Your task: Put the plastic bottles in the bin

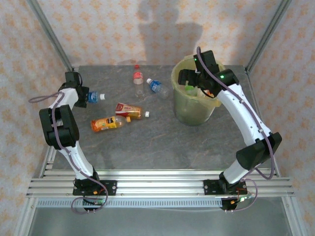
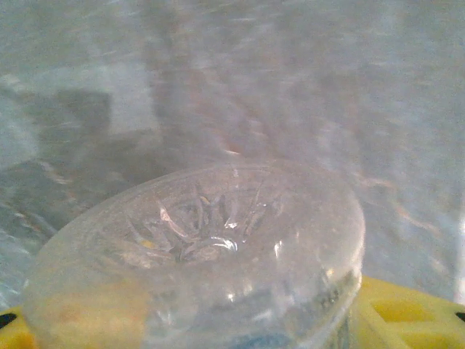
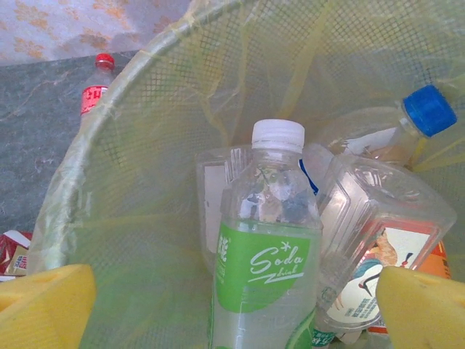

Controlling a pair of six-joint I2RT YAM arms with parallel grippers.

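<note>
We cannot tell whether the left tool (image 2: 211, 326) grips the clear bottle (image 2: 196, 240); the lower edge cuts both

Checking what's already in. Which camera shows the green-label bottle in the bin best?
The right wrist view: the green-label bottle stands close up in the bin, white cap and label clear. The top view gives a green patch inside the bin's rim, likely it. The left wrist view faces the base of another bottle.

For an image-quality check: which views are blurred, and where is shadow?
Left wrist: bottle base close and soft, background smeared. Right wrist: green-label bottle in the bin sharp. Top view: sharp, dark shadow on the back wall.
</note>
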